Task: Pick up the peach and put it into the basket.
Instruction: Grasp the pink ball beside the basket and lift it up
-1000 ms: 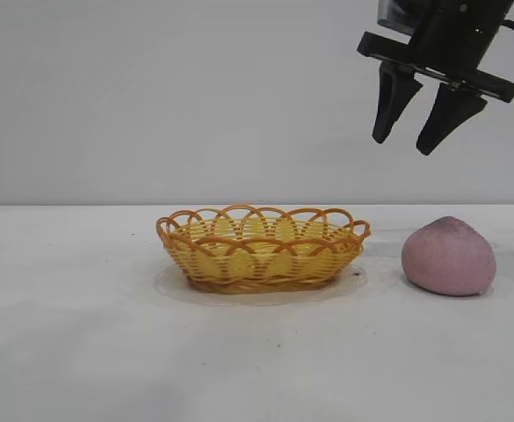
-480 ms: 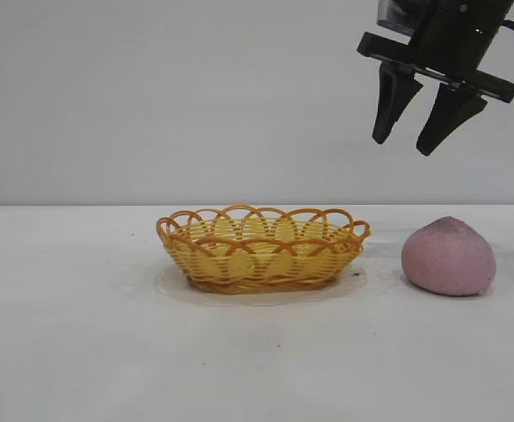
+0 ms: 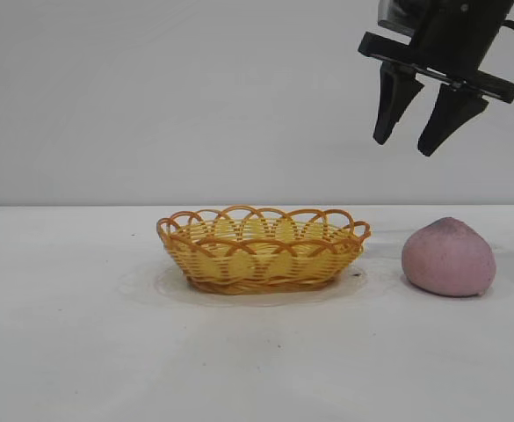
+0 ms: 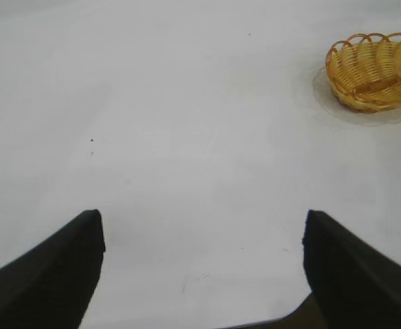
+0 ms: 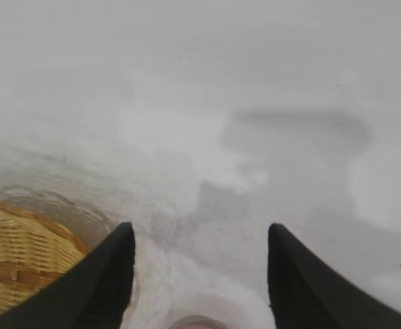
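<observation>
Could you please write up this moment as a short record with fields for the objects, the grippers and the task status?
peach: on the table, right of the basket, apart from it
basket: on the table, nothing visible inside
right gripper: open, empty, hanging high above the gap between basket and peach
left gripper: open, empty, over bare table, basket far off
task status: peach not yet picked up

On the table (image 3: 63, 352), the basket (image 3: 263, 249) sits left of the peach (image 3: 448, 257), apart; my right tool (image 3: 413, 141) hangs above between them.
</observation>
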